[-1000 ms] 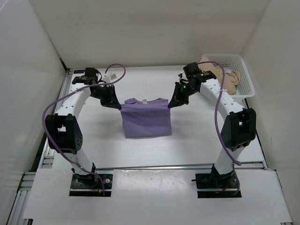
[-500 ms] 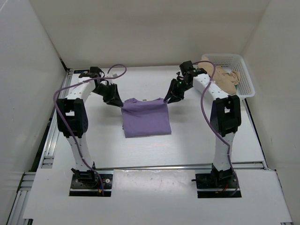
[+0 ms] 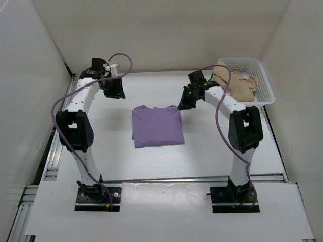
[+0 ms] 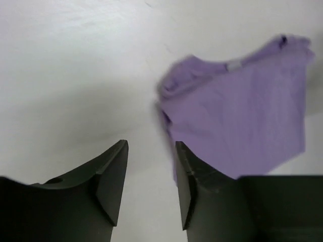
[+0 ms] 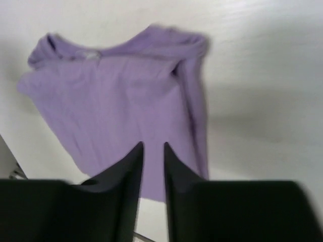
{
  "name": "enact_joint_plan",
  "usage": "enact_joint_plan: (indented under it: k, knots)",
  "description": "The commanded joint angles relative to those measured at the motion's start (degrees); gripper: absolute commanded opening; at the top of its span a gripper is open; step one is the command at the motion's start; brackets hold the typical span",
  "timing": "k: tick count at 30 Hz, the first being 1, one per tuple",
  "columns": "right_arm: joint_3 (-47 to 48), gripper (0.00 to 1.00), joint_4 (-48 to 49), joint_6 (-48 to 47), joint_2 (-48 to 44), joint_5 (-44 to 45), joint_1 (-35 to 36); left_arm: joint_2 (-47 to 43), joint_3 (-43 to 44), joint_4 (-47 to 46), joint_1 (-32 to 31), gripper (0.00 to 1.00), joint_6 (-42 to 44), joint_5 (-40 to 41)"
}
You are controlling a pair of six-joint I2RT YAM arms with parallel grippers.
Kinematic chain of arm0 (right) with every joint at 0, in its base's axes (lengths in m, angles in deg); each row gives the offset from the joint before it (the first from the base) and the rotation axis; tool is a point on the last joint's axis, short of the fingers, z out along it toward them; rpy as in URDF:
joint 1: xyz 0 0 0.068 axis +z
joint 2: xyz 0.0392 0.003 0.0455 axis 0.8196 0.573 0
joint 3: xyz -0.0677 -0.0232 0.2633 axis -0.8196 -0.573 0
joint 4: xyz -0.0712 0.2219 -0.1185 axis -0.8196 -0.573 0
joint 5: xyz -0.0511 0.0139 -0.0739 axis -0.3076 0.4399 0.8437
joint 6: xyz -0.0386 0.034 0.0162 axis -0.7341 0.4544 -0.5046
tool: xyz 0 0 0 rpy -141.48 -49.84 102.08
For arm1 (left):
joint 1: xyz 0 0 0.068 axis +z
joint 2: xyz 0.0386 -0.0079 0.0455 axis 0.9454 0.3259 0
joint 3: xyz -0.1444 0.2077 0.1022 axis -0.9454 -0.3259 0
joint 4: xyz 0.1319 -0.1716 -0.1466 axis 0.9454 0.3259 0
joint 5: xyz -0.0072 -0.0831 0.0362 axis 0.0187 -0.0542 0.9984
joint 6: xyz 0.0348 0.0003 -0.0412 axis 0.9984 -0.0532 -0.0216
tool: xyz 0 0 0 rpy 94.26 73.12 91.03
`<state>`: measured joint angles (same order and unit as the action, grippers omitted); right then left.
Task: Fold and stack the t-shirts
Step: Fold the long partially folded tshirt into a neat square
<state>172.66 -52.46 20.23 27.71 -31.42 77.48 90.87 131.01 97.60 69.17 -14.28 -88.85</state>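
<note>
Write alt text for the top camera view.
A folded lavender t-shirt lies flat on the white table, the left claw and right claw hovering past its far corners. A white mesh basket at far right holds a tan shirt.

The lavender t-shirt [image 3: 157,126] at the centre of the white table [image 3: 101,146] is a plain, unpatterned purple, with a small white label [image 4: 233,65] at its neck. At 2 o'clock a white basket [image 3: 266,80] has a grid pattern of mesh holes, and the tan t-shirt [image 3: 234,84] in it is plain beige. The left gripper [image 4: 151,146] and right gripper [image 5: 153,146] are matt black. The left arm [image 3: 86,101] and right arm [image 3: 224,101] are white with black joints, each trailed by a purple cable [image 3: 58,108]. A green light [image 3: 189,92] glows at 1 o'clock
</note>
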Motion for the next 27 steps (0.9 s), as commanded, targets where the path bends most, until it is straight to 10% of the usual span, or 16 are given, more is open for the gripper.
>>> enact_joint_plan:
  k: [1, 9, 19, 25, 27]
  knots:
    - [-1.1, 0.16, 5.1, -0.7, -1.1, 1.4, 3.9, -5.2, -6.6, -1.0, -6.7, 0.46, 0.5, -0.9]
    - [10.9, 0.00, 0.4, 3.6, 13.3, 3.6, 3.4, 8.6, -0.2, -1.0, -10.2, 0.33, 0.5, 3.7]
    - [12.7, 0.00, -0.1, 5.4, 14.0, 6.2, 0.5, 9.0, 6.3, -0.4, -10.7, 0.49, 0.5, 7.8]
    - [13.9, 0.41, -8.4, 0.8, 7.3, 7.6, 0.5, -4.2, -0.5, -1.1, -10.7, 0.99, 0.5, 11.0]
    - [8.9, 0.57, -10.0, -1.4, 3.0, 6.5, 0.5, -7.9, -7.8, -1.9, -10.7, 0.99, 0.5, 9.5]
